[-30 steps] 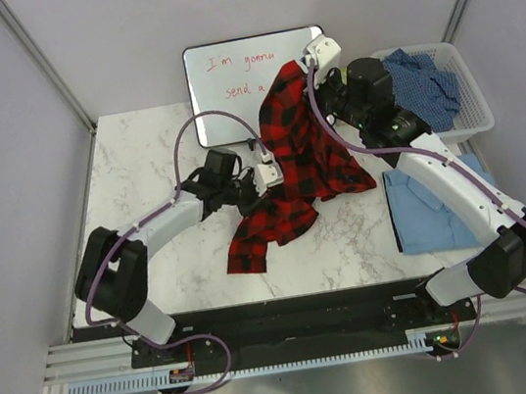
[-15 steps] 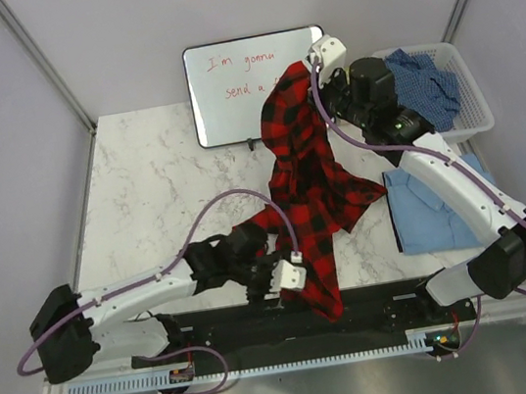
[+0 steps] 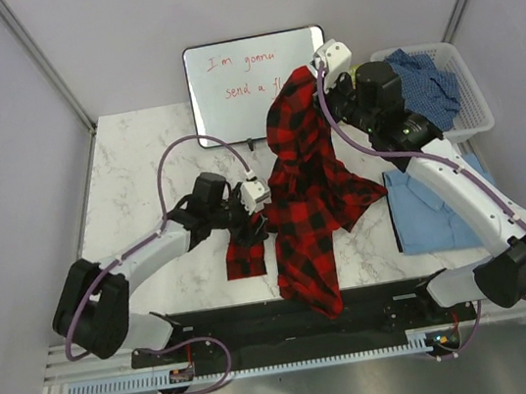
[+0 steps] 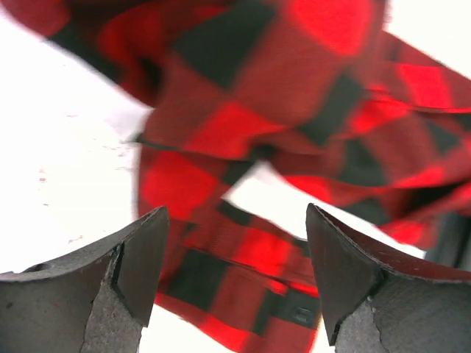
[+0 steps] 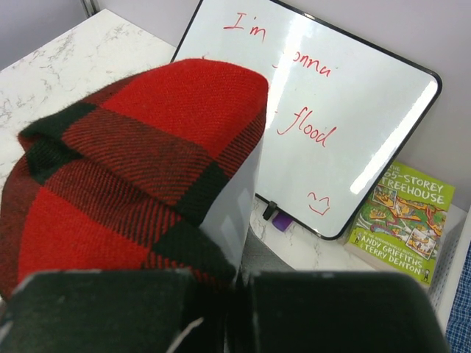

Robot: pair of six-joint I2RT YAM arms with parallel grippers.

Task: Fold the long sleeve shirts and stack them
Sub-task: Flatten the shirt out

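The red-and-black checked flannel shirt [image 3: 305, 181] hangs from my right gripper [image 3: 322, 61], which is raised in front of the whiteboard and shut on a top corner of the cloth [image 5: 132, 169]. From there the flannel runs down across the table, and its lower end drapes over the near edge. My left gripper [image 3: 260, 205] is open beside a sleeve [image 4: 243, 257] that lies on the table, with nothing gripped between its fingers [image 4: 140, 257]. A folded light blue shirt [image 3: 433, 206] lies at the right. The darker blue speckled shirt [image 3: 426, 81] sits in the basket [image 3: 475, 106].
A whiteboard [image 3: 246, 81] with red writing stands at the back of the marble table [image 3: 140, 166]. A green book [image 5: 405, 220] leans beside the whiteboard. The white basket takes the back right corner. Grey walls close in both sides.
My left gripper dragged the flannel's lower end to the near edge, opened and let it go, then moved back up to the sleeve at mid-table. The right gripper stayed raised.
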